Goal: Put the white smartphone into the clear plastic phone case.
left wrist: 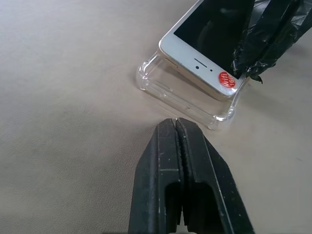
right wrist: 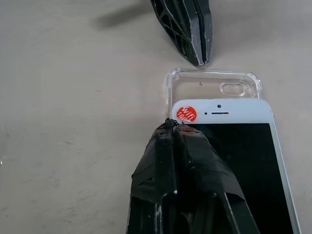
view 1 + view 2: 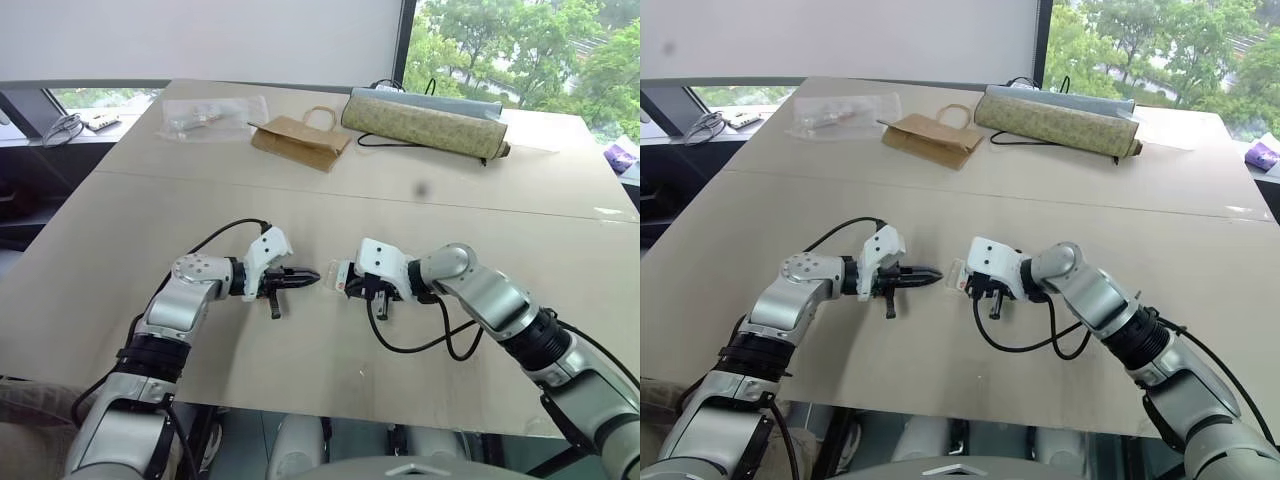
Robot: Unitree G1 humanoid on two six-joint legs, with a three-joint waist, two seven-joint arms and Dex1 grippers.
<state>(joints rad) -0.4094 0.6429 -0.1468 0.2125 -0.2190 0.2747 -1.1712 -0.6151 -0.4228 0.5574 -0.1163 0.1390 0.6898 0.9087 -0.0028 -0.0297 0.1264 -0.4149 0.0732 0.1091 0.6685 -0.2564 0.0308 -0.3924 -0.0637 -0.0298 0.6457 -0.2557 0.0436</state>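
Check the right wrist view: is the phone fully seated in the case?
No: the white smartphone stops short of the clear case end, leaving the camera cutout uncovered.

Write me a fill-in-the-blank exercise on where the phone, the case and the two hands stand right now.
1. The white smartphone lies screen up, partly over the clear plastic phone case, whose ____ cutout end is uncovered.
2. The sticker on the phone's bezel is ____.
3. The right hand, fingers shut, rests its tip on the ____.
4. The left hand has its fingers ____.

Missing words: camera; red; phone; shut
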